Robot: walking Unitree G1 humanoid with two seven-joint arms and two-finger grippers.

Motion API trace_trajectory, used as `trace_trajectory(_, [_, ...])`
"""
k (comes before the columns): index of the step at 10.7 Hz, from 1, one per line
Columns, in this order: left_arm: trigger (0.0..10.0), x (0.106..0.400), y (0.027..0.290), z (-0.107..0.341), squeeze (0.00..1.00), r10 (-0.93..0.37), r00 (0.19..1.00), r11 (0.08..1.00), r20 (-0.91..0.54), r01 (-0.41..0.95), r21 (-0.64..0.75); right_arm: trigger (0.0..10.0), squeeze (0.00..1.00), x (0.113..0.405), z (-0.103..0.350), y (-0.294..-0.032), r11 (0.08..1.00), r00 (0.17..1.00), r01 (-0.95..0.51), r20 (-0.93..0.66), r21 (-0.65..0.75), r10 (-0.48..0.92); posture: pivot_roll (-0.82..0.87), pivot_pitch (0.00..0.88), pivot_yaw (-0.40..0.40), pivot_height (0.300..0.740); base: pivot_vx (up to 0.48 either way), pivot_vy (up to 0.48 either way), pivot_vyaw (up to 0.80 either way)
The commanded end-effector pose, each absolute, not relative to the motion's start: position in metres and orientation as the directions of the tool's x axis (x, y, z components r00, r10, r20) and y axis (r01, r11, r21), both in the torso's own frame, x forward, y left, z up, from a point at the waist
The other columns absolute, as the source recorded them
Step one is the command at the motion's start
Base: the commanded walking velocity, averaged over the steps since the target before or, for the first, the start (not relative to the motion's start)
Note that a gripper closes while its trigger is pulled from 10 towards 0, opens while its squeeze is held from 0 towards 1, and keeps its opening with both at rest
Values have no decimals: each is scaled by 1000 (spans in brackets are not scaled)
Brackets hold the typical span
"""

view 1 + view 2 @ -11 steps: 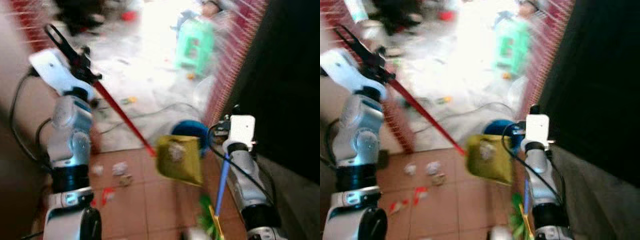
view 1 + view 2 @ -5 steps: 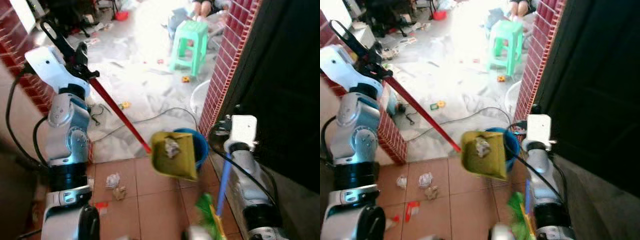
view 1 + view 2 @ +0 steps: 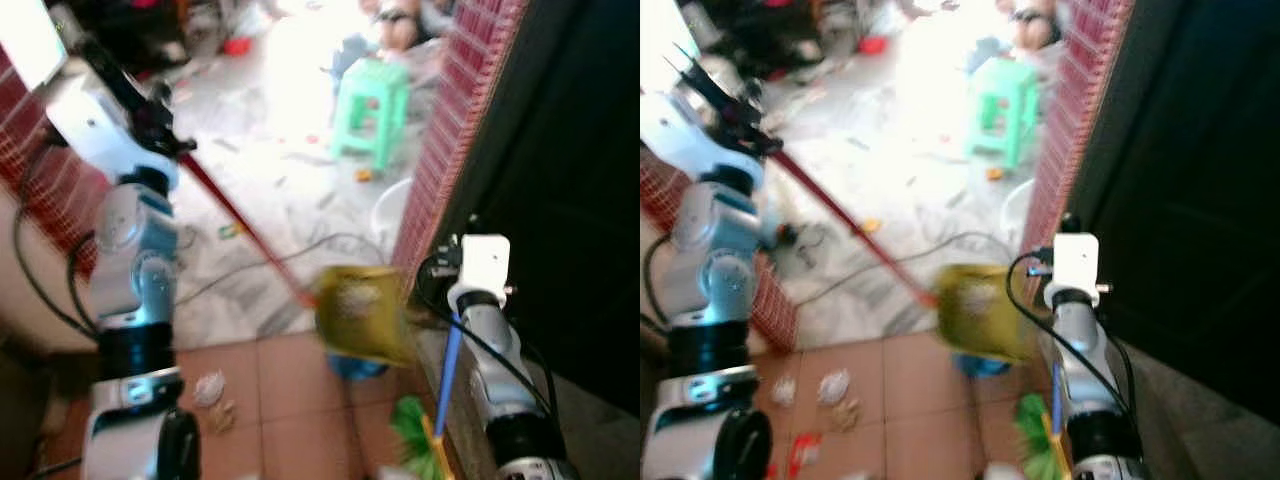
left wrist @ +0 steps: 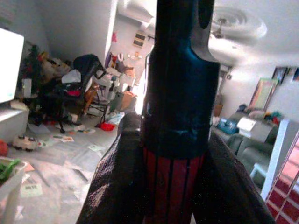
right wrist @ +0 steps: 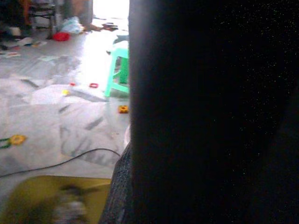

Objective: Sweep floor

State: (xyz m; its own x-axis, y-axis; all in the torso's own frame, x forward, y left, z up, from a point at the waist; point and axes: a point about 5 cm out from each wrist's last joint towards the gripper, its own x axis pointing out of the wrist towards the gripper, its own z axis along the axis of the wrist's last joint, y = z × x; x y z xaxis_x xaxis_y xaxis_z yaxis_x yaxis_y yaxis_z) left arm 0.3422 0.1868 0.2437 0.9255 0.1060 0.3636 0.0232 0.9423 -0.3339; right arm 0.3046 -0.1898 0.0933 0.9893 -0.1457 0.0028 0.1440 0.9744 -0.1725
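My left gripper (image 3: 150, 95) is raised at the left and shut on the black grip of a long red handle (image 3: 240, 225). In the left wrist view that handle (image 4: 173, 186) sits between the two black fingers (image 4: 112, 186). At its lower end hangs a yellow dustpan (image 3: 360, 310), blurred, with crumpled paper in it. It is just above a blue bucket (image 3: 355, 365) that it mostly hides. My right gripper (image 3: 445, 275) holds the blue handle (image 3: 448, 370) of a broom with green bristles (image 3: 415, 430) low at the right. The dustpan (image 5: 46, 200) also appears in the right wrist view.
A red brick pillar (image 3: 450, 150) and a dark wall stand close on the right. Crumpled papers (image 3: 208, 388) lie on the brown tiles. Beyond are a cable (image 3: 330, 240), a white basin (image 3: 390, 205), a green stool (image 3: 372, 110) and scattered litter.
The camera has shifted and the picture is blurred again. The dustpan now hangs right over the blue bucket, which showed beside it before. Both grippers keep their hold.
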Motion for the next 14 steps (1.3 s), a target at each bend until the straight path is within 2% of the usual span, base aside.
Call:
trace_trajectory(1, [10000, 340, 180, 263, 0, 93, 891, 933, 444, 79, -352, 10000, 0, 306, 99, -195, 971, 988, 156, 30, -183, -153, -102, 0, 39, 740, 379, 0, 0])
trace_trajectory(3, [10000, 340, 183, 268, 0, 89, 879, 951, 469, 66, -303, 10000, 0, 305, 98, -196, 970, 988, 156, 28, -185, -154, -103, 0, 37, 740, 369, 0, 0])
trace_trajectory(4, [10000, 340, 185, 272, 0, 80, 865, 972, 495, 43, -232, 10000, 0, 305, 98, -196, 970, 988, 157, 26, -186, -154, -103, 0, 37, 740, 0, 0, 0])
trace_trajectory(6, [10000, 340, 185, 277, 0, 70, 853, 983, 516, 29, -183, 10000, 0, 305, 98, -197, 970, 988, 156, 26, -187, -154, -103, 0, 36, 740, 0, 0, 0])
trace_trajectory(10, [10000, 337, 172, 274, 0, 25, 842, 992, 540, 45, -117, 10000, 0, 305, 98, -196, 970, 989, 150, 23, -191, -149, -101, 0, 35, 740, 0, 0, 0])
trace_trajectory(12, [10000, 335, 161, 269, 0, -56, 828, 998, 559, 68, -2, 10000, 0, 306, 98, -196, 970, 989, 151, 24, -189, -149, -102, 0, 37, 740, 0, 0, 0])
trace_trajectory(14, [10000, 335, 160, 267, 0, -51, 831, 998, 554, 69, -12, 10000, 0, 306, 98, -196, 970, 988, 156, 24, -186, -154, -103, 0, 40, 740, 0, 0, 0])
